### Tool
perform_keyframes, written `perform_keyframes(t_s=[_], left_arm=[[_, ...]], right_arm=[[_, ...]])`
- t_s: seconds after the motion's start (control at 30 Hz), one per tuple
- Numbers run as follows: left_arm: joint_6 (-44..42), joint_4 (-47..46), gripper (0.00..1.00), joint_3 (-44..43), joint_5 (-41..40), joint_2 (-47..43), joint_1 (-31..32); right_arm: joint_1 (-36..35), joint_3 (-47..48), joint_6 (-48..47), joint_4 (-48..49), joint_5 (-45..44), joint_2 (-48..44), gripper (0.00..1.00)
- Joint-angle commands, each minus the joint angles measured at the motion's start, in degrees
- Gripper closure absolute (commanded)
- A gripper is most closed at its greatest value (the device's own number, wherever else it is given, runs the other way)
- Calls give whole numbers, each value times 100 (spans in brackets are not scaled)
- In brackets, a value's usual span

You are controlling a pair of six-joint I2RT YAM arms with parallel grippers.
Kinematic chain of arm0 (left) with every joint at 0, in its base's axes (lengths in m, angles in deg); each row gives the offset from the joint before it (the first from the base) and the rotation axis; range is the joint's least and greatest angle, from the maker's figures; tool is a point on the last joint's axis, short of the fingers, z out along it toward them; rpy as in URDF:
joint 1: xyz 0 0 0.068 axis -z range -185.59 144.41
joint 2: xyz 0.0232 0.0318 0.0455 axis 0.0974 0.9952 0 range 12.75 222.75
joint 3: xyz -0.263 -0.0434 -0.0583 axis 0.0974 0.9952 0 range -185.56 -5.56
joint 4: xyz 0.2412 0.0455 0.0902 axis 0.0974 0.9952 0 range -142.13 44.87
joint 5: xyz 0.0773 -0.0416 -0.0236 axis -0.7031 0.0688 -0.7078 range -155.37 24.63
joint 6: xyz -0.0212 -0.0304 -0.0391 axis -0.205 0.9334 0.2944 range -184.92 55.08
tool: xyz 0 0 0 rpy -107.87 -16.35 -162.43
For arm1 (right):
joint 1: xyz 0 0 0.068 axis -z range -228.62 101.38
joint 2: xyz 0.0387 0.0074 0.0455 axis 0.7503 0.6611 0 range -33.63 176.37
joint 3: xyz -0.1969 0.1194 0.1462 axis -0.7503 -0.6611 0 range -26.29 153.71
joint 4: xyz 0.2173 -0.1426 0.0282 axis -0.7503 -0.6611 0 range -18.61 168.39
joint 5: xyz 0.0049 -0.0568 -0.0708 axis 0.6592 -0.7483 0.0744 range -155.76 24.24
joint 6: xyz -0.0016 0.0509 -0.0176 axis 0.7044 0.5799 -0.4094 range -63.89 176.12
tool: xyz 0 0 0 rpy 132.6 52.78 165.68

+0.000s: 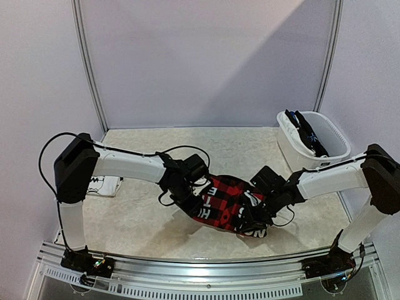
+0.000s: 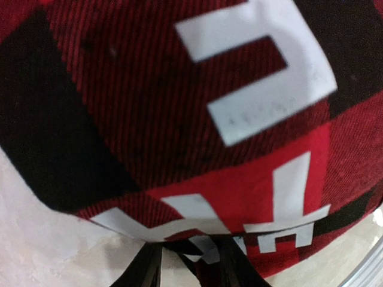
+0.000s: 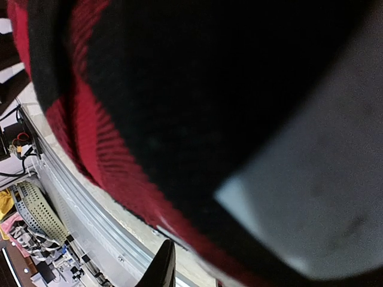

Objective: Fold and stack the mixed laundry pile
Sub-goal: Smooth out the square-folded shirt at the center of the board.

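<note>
Pale, stone-patterned table (image 1: 137,219) carries the red-and-black plaid garment (image 1: 222,200) near the middle of its near edge, with a white T-shirt (image 1: 106,185) at the left edge and the tub (image 1: 282,134) at the far right corner. My left gripper (image 2: 190,263) has the plaid hem pinched between its jaws; cloth partly covers the right gripper (image 1: 255,217), whose jaws stand part open. I'd check both holds sit on matching corners, then lift evenly with the cloth taut so the fold lands square.

woven matt plaid cloth (image 2: 137,119), glossy plastic tub (image 1: 291,149)
</note>
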Motion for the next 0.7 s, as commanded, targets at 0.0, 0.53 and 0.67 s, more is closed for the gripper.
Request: perform_keyframes(t_s=[0.0, 0.53, 0.67], left_arm=[[224, -52, 67, 287, -19, -314, -65], [73, 481, 66, -1199, 364, -249, -47], [60, 356, 66, -1452, 517, 288, -75]], right_arm=[[40, -19, 100, -154, -66, 9, 77], [478, 837, -170, -1234, -434, -663, 75], [552, 660, -105, -1016, -426, -336, 76]])
